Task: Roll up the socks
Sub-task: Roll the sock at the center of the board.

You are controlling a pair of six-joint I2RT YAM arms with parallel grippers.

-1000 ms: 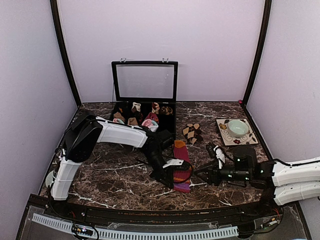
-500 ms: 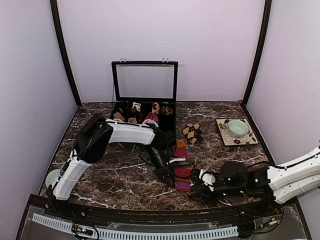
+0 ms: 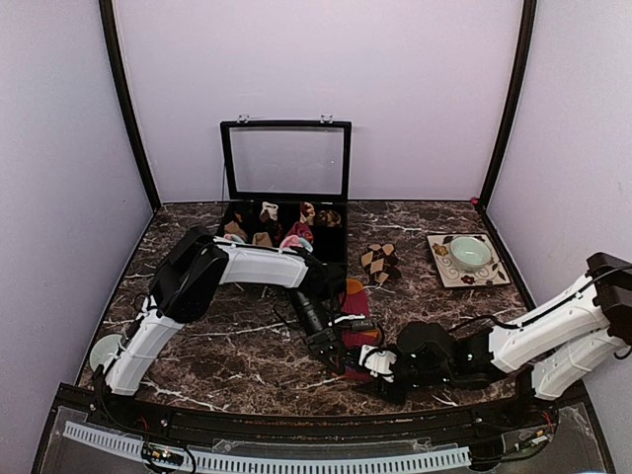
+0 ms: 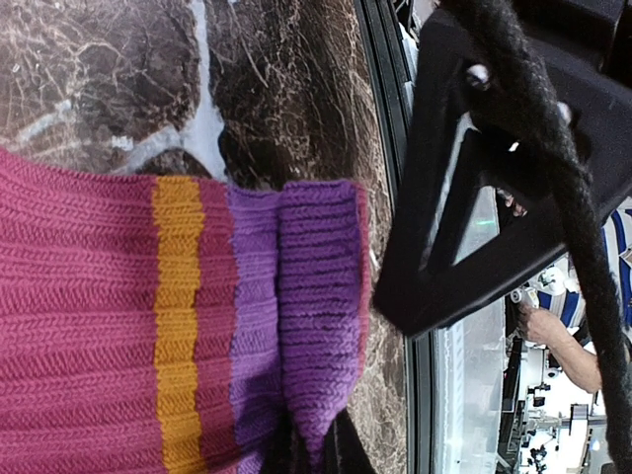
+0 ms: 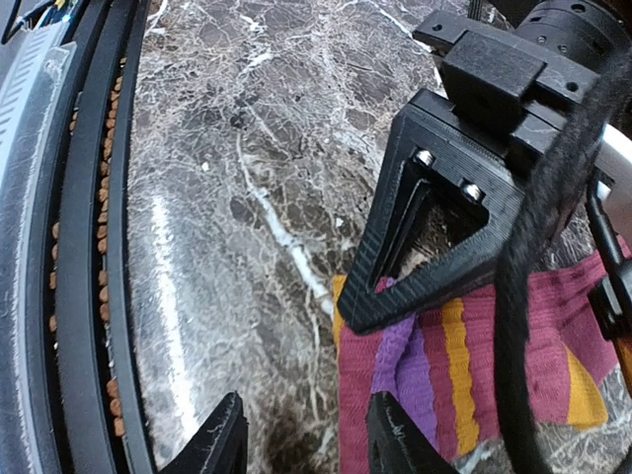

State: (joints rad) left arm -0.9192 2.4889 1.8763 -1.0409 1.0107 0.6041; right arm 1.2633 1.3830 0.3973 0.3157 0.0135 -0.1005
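Observation:
The long magenta sock (image 3: 357, 299) with purple and orange stripes lies on the marble table in front of the box. My left gripper (image 3: 332, 353) is shut on its purple cuff (image 4: 321, 296), and the cuff's fold is pinched between the jaws at the bottom of the left wrist view (image 4: 321, 449). My right gripper (image 3: 379, 364) is open at the sock's near end. In its own view (image 5: 308, 444), one fingertip (image 5: 395, 434) rests over the sock's edge (image 5: 494, 375) and the other stands over bare marble. The brown-and-beige diamond sock (image 3: 378, 262) lies apart, further back.
An open black box (image 3: 286, 158) with small sock rolls in its compartments stands at the back centre. A patterned plate (image 3: 439, 242) holding a pale green bowl (image 3: 470, 253) sits at the back right. The table's front rail (image 5: 79, 247) runs close to my right gripper.
My right arm has swung left and forward, bringing its gripper from the right of the sock to the sock's near end. My left gripper has kept hold of the cuff and shifted slightly.

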